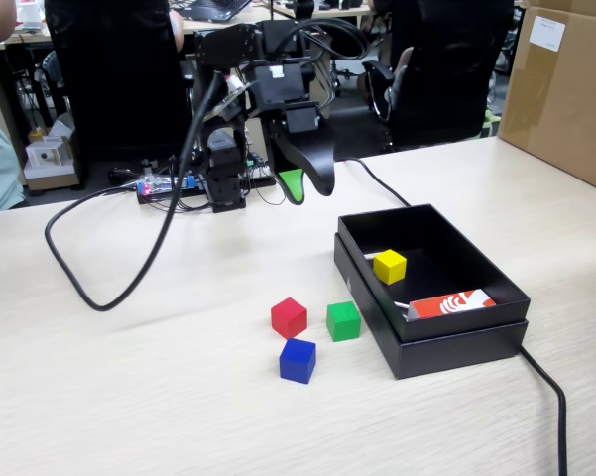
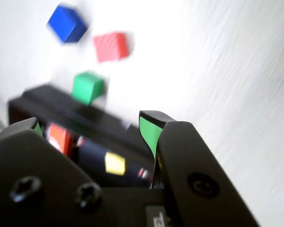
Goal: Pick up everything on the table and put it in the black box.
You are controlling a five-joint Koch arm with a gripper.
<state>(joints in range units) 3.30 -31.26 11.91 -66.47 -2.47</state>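
Hidden, cropped and blurred regions

Wrist view: motion blur softens the blue cube [image 2: 67,23], red cube [image 2: 111,46] and green cube [image 2: 87,87] beyond the gripper [image 2: 92,125]; the gripper body is cropped by the bottom edge and partly hides the black box [image 2: 61,111]. Fixed view: packet [image 1: 452,303] markings are too small to read.

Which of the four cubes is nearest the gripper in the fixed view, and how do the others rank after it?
Measured from the gripper as the fixed view shows it:
1. Yellow cube, inside the black box, to the right of the gripper.
2. Red cube and green cube, on the table to the left of the box: too close to call.
3. Blue cube, lowest in the picture.
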